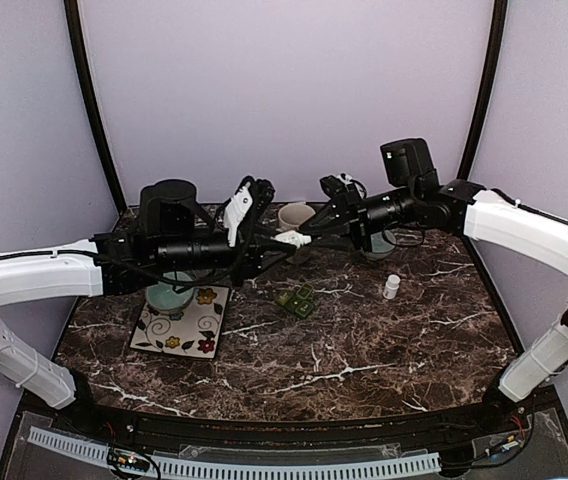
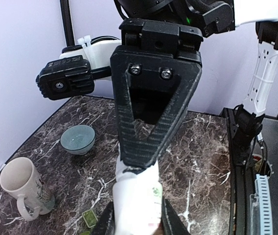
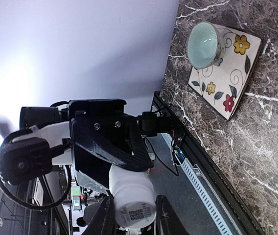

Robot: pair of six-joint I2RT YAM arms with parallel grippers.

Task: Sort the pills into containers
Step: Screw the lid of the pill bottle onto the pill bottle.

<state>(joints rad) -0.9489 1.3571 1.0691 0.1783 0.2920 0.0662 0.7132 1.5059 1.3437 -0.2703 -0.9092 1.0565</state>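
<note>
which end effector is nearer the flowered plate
Left. The left end effector hangs in the air past the plate's far right corner, gripping the white bottle. The right end effector grips the bottle's other end, farther right.

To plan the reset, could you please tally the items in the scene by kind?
Bowls: 2
Mug: 1
Plate: 1
Pill box: 1
White bottle, held: 1
Small white item: 1
Total: 7

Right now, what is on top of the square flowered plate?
A pale teal bowl stands near one corner of the plate; its inside looks empty. From above, the left arm covers the bowl's far part.
</note>
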